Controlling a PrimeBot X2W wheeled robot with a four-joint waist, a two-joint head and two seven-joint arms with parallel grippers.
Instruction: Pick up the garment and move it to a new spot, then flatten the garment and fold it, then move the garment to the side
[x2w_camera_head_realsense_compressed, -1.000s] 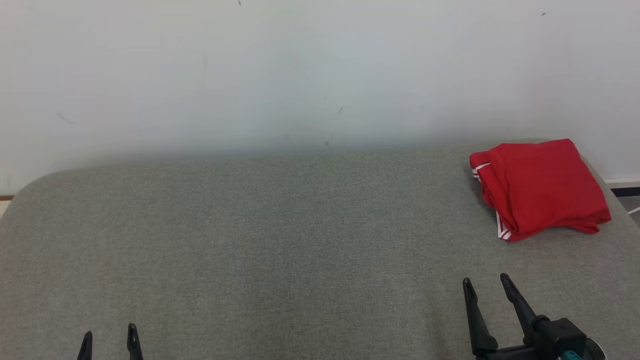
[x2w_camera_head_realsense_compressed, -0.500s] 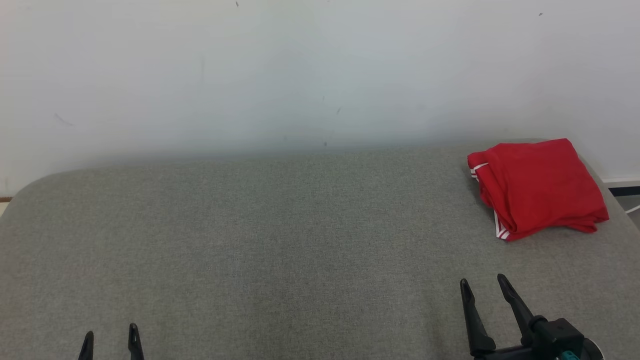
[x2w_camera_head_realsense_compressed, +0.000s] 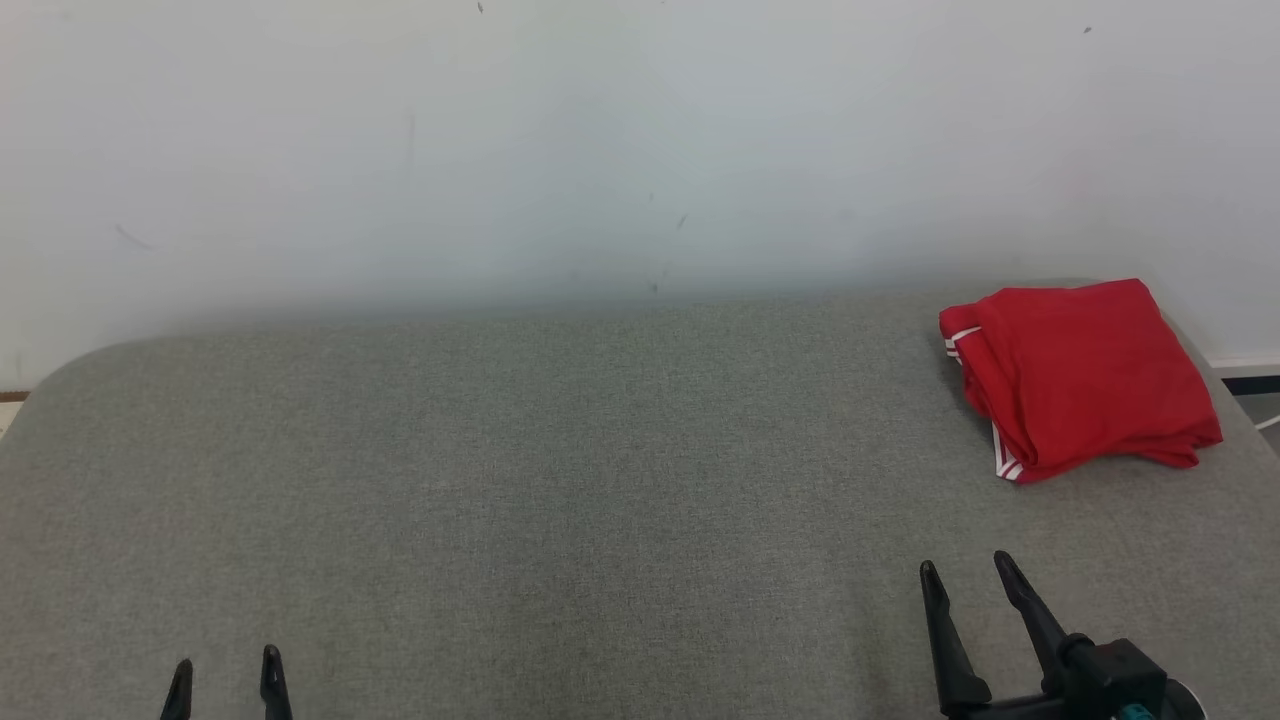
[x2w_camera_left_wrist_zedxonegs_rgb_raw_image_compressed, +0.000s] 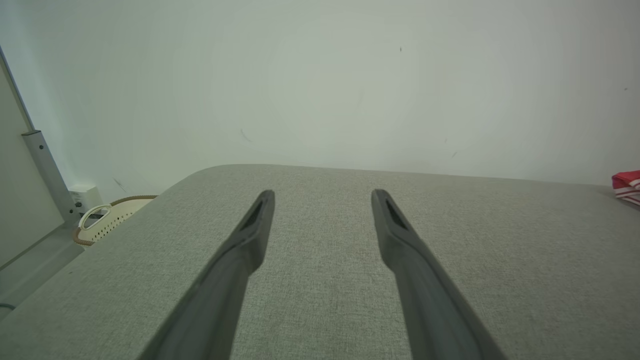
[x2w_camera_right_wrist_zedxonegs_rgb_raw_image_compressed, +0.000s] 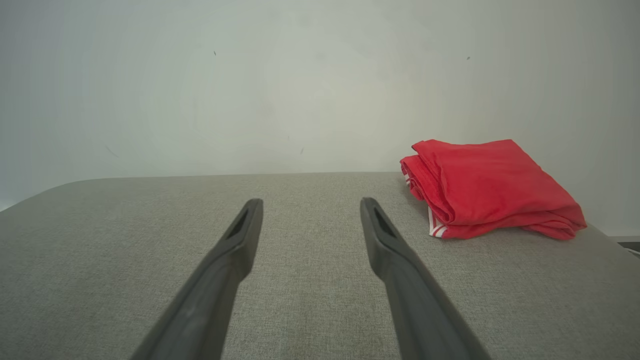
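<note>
The garment (x2w_camera_head_realsense_compressed: 1082, 375) is red with white stripes along one edge. It lies folded in a compact bundle at the far right corner of the grey padded table (x2w_camera_head_realsense_compressed: 560, 480), close to the wall. The right wrist view has the garment (x2w_camera_right_wrist_zedxonegs_rgb_raw_image_compressed: 487, 187) ahead and to the right of the fingers; its striped edge (x2w_camera_left_wrist_zedxonegs_rgb_raw_image_compressed: 628, 186) peeks in at the right border of the left wrist view. My right gripper (x2w_camera_head_realsense_compressed: 965, 570) stands open near the front right, well short of the bundle, nothing between its fingers. My left gripper (x2w_camera_head_realsense_compressed: 226, 667) is open at the lower left, likewise empty.
A pale wall (x2w_camera_head_realsense_compressed: 600, 150) runs directly behind the table. Off the table's left end, a cream perforated basket (x2w_camera_left_wrist_zedxonegs_rgb_raw_image_compressed: 107, 225) sits on the floor beside a grey metal post (x2w_camera_left_wrist_zedxonegs_rgb_raw_image_compressed: 45, 172). The table's corners are rounded.
The head view swayed slightly left and back. Both grippers and the garment stay where they were.
</note>
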